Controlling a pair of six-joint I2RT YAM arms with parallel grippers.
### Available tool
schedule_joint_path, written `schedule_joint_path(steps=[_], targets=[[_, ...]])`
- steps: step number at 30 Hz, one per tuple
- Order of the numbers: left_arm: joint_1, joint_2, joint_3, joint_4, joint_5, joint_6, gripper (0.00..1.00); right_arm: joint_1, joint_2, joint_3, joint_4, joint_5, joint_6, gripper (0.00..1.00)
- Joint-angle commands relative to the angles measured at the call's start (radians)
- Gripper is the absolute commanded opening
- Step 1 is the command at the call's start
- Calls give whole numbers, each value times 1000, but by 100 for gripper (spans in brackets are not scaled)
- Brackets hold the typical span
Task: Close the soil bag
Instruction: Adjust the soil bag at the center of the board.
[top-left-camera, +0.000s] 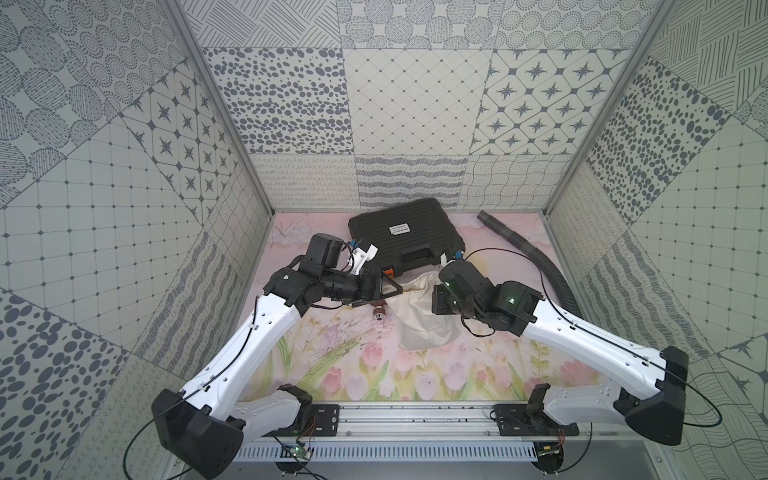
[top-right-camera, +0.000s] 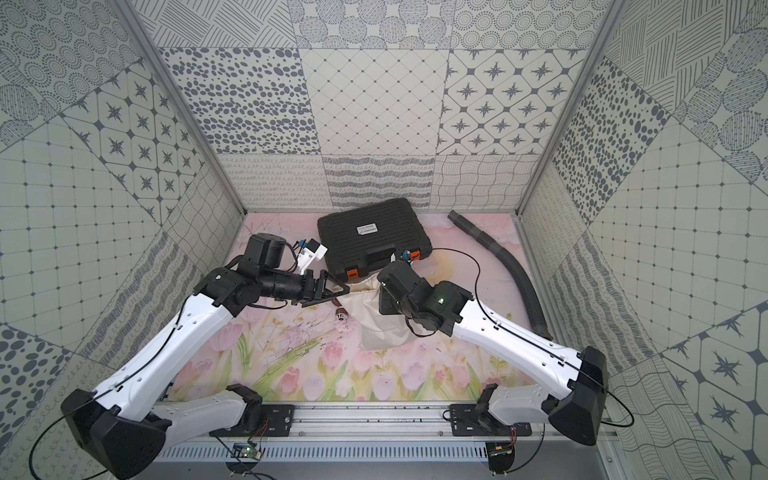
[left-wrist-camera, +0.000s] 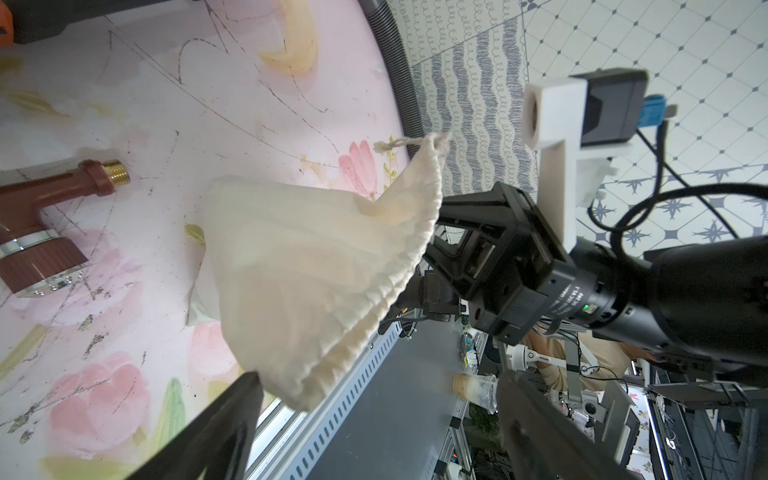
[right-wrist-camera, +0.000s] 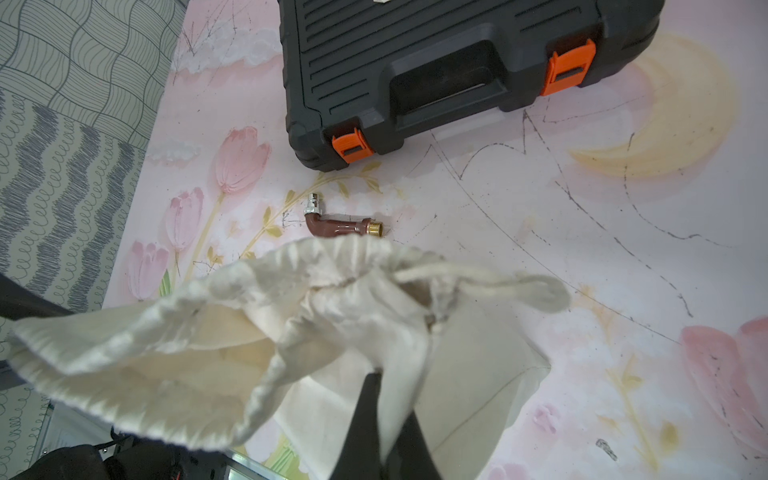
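- Soil bag (top-left-camera: 419, 322) sits mid-table just in front of the black case (top-left-camera: 399, 237). Its base is slumped on the floral mat (top-left-camera: 353, 374) and its neck is raised between my two arms.
- In the right wrist view its mouth gapes wide, the gathered rim is loose, and the white cord (right-wrist-camera: 478, 278) loops out to one side.
- My right gripper (right-wrist-camera: 376, 374) is clamped tight on a fold of cloth at the neck and holds that side up.
- My left gripper (top-left-camera: 381, 295) has its jaws spread wide at the opposite edge of the mouth. The left wrist view puts the rim between the fingers (left-wrist-camera: 232, 411), though I cannot tell whether they touch it.
- A brown pipe fitting (top-left-camera: 379, 312) with a brass thread lies on the mat just beside the bag, below my left gripper.
- A black corrugated hose (top-left-camera: 536, 257) curves along the right side of the table, well apart from the bag.
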Motion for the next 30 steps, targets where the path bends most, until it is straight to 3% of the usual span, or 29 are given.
schedule_joint_path(steps=[1,12,19,27,30], targets=[[-16,23,10,-58,-54,73,91,5,-21,-14,45,-1,-7,0],[-16,100,81,-123,-217,102,82,4,-12,-18,46,-4,-5,0],[-16,143,99,-126,-237,105,74,4,-6,-16,45,-3,-10,0],[-16,162,131,-113,-246,97,57,4,-15,-32,44,-5,-15,0],[-16,169,136,-106,-230,95,46,4,-19,-38,46,-11,-19,0]])
